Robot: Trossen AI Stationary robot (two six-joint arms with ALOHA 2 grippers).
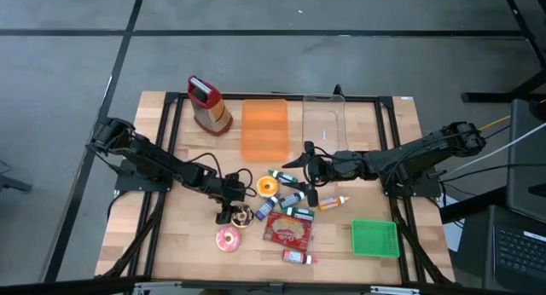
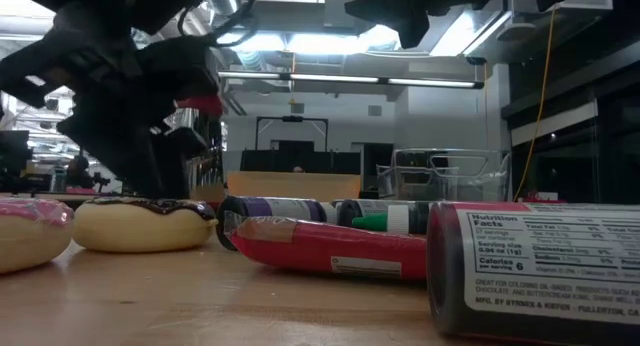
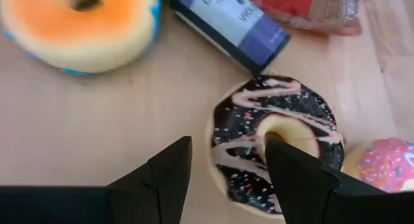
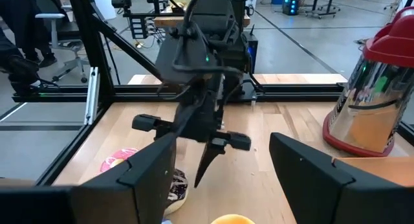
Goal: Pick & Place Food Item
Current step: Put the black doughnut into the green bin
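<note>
A: So, from the high view, where does the food lie from the working hand?

B: Straight below it. The left gripper [image 1: 229, 211] hangs over the chocolate doughnut [image 1: 242, 214], near the table's [image 1: 162, 244] front middle. The pink doughnut [image 1: 228, 239] sits just in front of it, the orange doughnut [image 1: 268, 187] a little behind and to the right. The right gripper [image 1: 309, 165] waits above the bottles [image 1: 290, 197], well apart, so the left arm is plainly nearer.

A: And from table height?

B: The chocolate doughnut [image 2: 145, 224] lies flat, the pink doughnut [image 2: 30, 236] touching or nearly touching it. The dark left arm looms just behind them; I can make out its fingers there. A red packet [image 2: 330, 248] and a bottle [image 2: 535, 271] lie to the right.

A: What about the left wrist camera?

B: That settles it. The 2 fingers [image 3: 165, 179] stand spread, holding nothing. One tip sits over the doughnut's hole [image 3: 284, 130], the other over bare wood outside the rim, so they straddle 1 side of the ring. A purple-labelled bottle [image 3: 236, 20] lies near, the pink doughnut [image 3: 385, 166] just beside.

A: What's in the way?

B: My guess is the pink one could get nudged.

A: And the right wrist camera?

B: Its own fingers [image 4: 317, 175] are spread and empty. Farther off I see the left gripper [image 4: 204, 143] pointing down, and a red-topped grater [image 4: 372, 94].
</note>
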